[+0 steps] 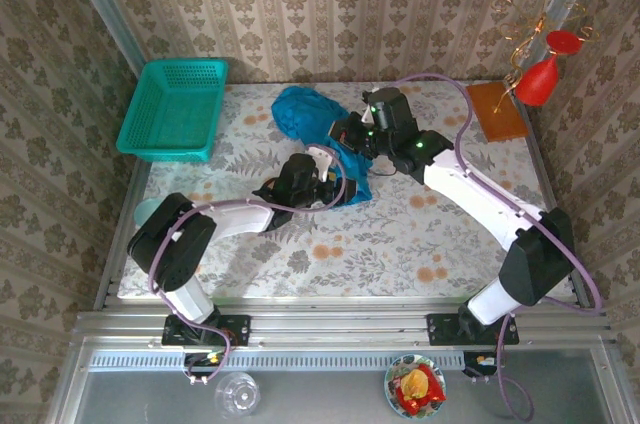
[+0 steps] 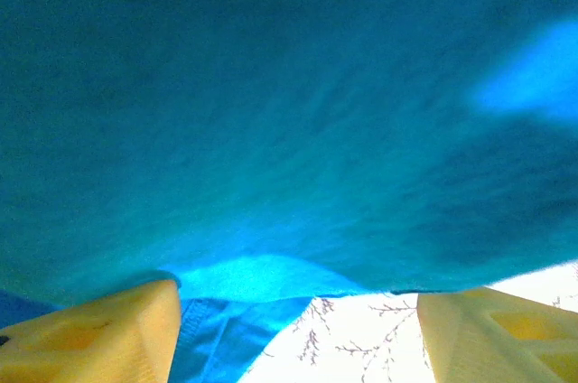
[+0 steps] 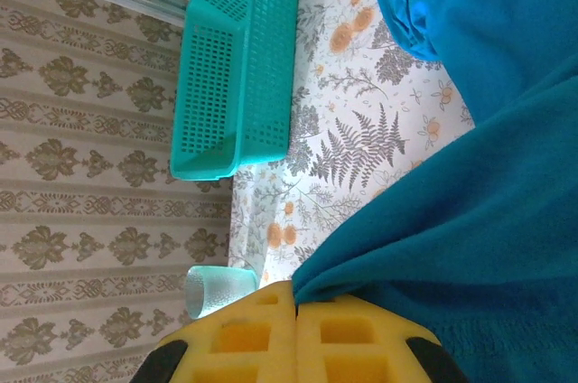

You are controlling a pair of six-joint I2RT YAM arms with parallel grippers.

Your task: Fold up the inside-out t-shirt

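Note:
The inside-out t-shirt [image 1: 300, 109] lies bunched in a blue-teal heap at the back middle of the table, with one part drawn down toward the arms. My right gripper [image 1: 345, 134] is shut on a fold of it; in the right wrist view the yellow pads [image 3: 262, 338] meet with the t-shirt [image 3: 470, 247] pinched between them at the gripper [image 3: 296, 297]. My left gripper [image 1: 325, 172] sits low against the near edge of the cloth. In the left wrist view its gripper [image 2: 298, 333] is open, the fingers [image 2: 90, 338] wide apart, the t-shirt [image 2: 271, 130] hanging above them and bare tablecloth between.
A teal mesh basket [image 1: 175, 109] [image 3: 239, 67] stands at the back left. A clear glass [image 3: 217, 288] sits at the left table edge. An orange board [image 1: 495, 109] and a red vase [image 1: 537, 79] are at the back right. The flowered tablecloth [image 1: 400, 234] spreads in front.

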